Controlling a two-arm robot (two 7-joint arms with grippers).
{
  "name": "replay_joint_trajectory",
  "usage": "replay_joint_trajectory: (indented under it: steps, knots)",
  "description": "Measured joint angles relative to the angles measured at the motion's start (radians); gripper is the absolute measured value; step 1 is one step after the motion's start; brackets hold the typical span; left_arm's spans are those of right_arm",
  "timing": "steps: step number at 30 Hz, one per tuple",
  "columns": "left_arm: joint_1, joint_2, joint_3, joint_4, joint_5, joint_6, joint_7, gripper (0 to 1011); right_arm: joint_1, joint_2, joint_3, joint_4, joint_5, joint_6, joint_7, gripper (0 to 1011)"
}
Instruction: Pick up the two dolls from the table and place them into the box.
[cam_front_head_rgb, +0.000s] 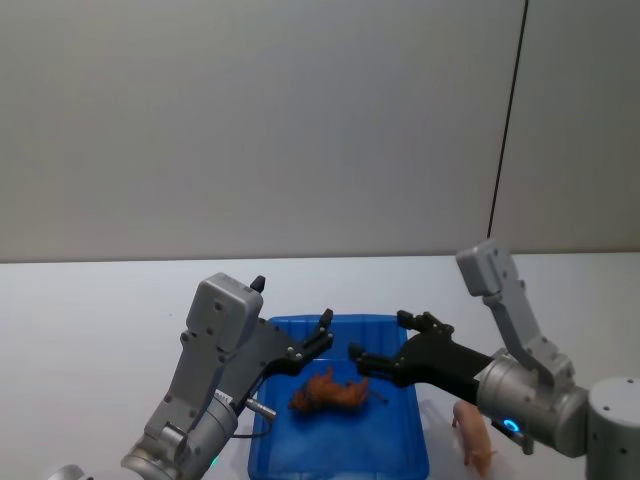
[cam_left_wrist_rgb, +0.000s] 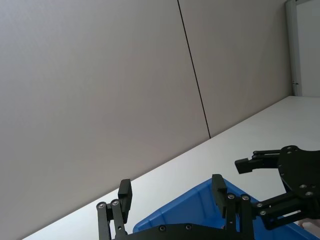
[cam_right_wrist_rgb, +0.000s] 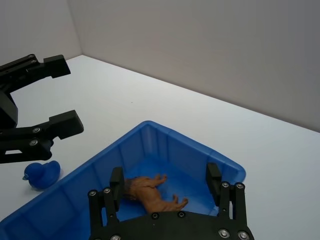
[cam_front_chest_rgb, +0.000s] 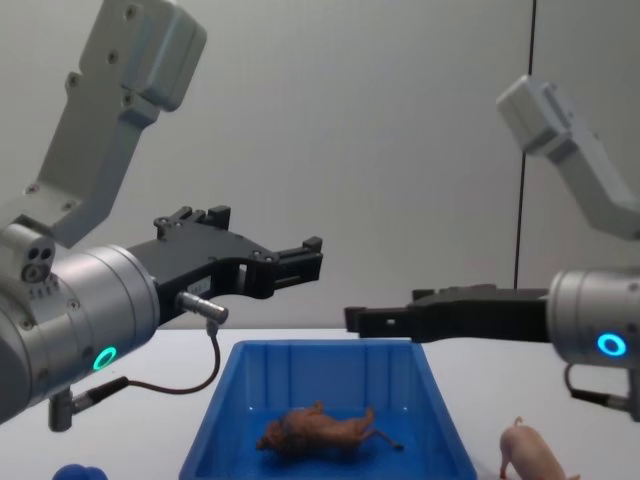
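The reddish-brown lion doll lies on its side inside the blue box. On the white table, just right of the box, stands the pink pig doll. My left gripper hovers open and empty above the box's far left part. Opposite it, my right gripper is open and empty over the box's far right part, above the lion.
A small blue toy sits on the table outside the box's left side. A grey wall stands behind the table. The tabletop stretches to the left and right of the box.
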Motion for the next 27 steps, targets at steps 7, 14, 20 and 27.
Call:
replay_joint_trajectory:
  steps: [7, 14, 20, 27]
  knots:
    - [0.000, 0.000, 0.000, 0.000, 0.000, 0.000, 0.000, 1003, -0.040, 0.034, 0.016, -0.050, 0.013, -0.015, -0.028, 1001]
    - [0.000, 0.000, 0.000, 0.000, 0.000, 0.000, 0.000, 1003, -0.102, 0.078, 0.034, -0.111, 0.039, -0.015, -0.063, 1001]
    - [0.000, 0.000, 0.000, 0.000, 0.000, 0.000, 0.000, 1003, -0.153, 0.113, 0.046, -0.157, 0.060, -0.005, -0.089, 1001]
    - [0.000, 0.000, 0.000, 0.000, 0.000, 0.000, 0.000, 1003, -0.218, 0.153, 0.058, -0.206, 0.086, 0.014, -0.128, 1001]
